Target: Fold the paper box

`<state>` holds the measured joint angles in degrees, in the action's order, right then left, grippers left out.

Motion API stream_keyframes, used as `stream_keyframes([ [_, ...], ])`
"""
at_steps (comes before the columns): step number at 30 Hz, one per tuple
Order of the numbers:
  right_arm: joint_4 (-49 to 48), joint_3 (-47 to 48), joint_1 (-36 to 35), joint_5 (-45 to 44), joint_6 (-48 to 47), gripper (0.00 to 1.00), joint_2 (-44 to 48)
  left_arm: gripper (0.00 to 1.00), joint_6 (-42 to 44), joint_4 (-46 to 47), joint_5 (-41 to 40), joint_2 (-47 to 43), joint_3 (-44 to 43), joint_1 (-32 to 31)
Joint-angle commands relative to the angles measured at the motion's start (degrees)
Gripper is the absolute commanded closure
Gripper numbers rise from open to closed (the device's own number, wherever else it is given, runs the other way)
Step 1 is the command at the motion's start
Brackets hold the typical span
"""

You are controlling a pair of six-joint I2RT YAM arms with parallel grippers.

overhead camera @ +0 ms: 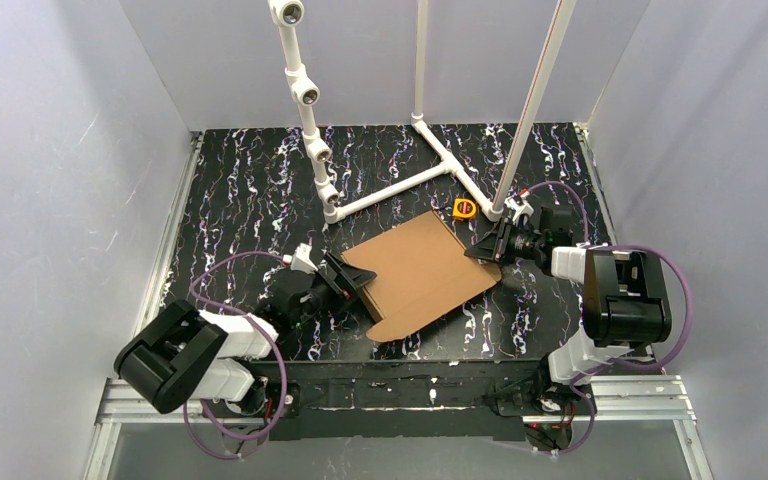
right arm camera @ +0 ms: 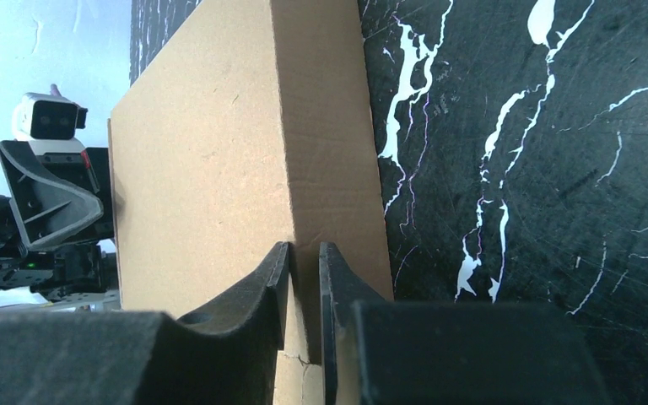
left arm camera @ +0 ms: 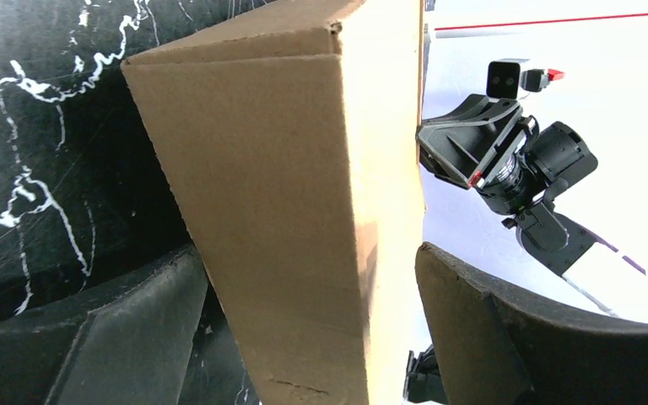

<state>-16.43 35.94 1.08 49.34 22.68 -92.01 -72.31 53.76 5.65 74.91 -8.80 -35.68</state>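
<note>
The paper box [overhead camera: 420, 272] is a brown cardboard piece with raised side walls, lying mid-table between both arms. My left gripper [overhead camera: 357, 282] stands wide open at its left edge. In the left wrist view the folded cardboard edge [left arm camera: 304, 211] runs between the two fingers [left arm camera: 135, 337], with a gap on each side. My right gripper [overhead camera: 487, 249] is at the box's right edge. In the right wrist view its fingertips [right arm camera: 280, 261] are pinched close on the cardboard's [right arm camera: 211, 169] edge fold, one above the panel and one beside it.
A white pipe frame [overhead camera: 430, 160] stands on the black marbled table [overhead camera: 250, 190] behind the box. A small orange tape measure [overhead camera: 465, 208] lies by the frame's foot, close to the right gripper. Grey walls close in both sides.
</note>
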Motion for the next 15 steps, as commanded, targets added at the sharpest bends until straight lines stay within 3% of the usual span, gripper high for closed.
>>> stream_keyframes([
  [1,5.0,-0.4,0.9,-8.1,-3.0,0.78,-2.8,0.14,-3.3,4.6,-1.1,2.8,-2.5,-1.0],
  [7,4.3,-0.4,0.9,-6.9,-3.1,0.75,-1.0,0.29,-7.2,8.1,-2.0,7.1,-2.8,-1.4],
  [12,4.4,0.5,0.9,-5.0,-4.3,0.62,1.6,0.57,-9.4,8.7,-2.6,6.9,-2.6,-1.7],
  [15,6.4,2.0,0.9,-3.6,-6.9,0.50,4.9,0.65,-10.6,8.6,-3.4,5.6,-2.0,-1.8],
])
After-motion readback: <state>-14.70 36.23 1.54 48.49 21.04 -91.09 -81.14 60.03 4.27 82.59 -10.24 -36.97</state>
